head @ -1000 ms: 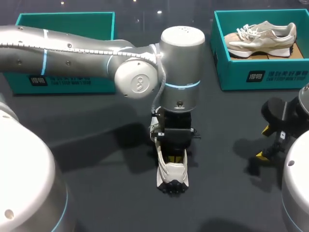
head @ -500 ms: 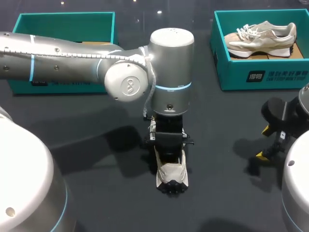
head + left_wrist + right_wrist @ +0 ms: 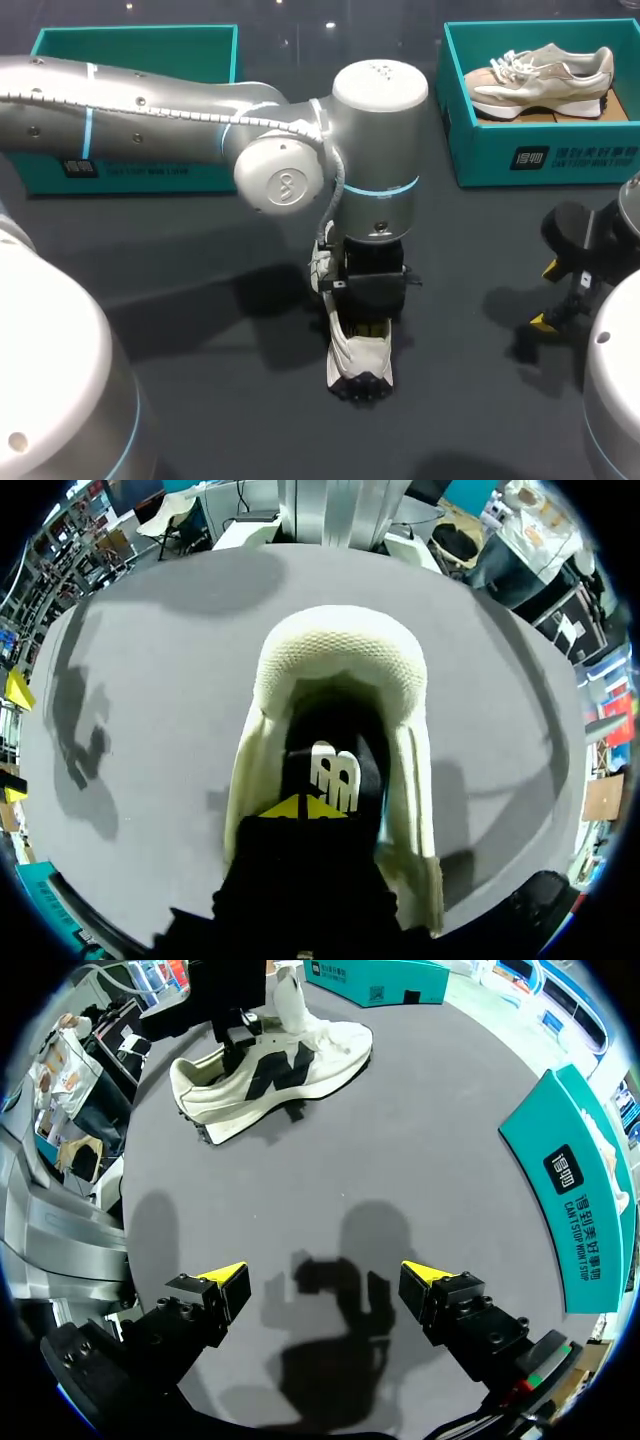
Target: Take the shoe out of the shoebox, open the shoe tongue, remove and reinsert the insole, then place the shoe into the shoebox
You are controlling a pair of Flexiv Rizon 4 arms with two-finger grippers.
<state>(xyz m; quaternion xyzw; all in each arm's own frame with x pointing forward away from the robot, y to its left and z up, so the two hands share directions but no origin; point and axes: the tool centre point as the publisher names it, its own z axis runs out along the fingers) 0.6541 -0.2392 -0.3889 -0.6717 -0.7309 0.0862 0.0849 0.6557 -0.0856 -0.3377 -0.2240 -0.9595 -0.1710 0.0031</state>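
1 beige shoe held in upper-right shoebox. Upper-left shoebox partly hidden by arm. Left gripper pressed together inside white shoe, centre frame. Right gripper spread.

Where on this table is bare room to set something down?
Bare table lies between the left shoebox and the shoe, and again between the shoe and the right gripper, which hangs open over bare surface. It is crowded at the shoe itself, where the left gripper sits in its opening.
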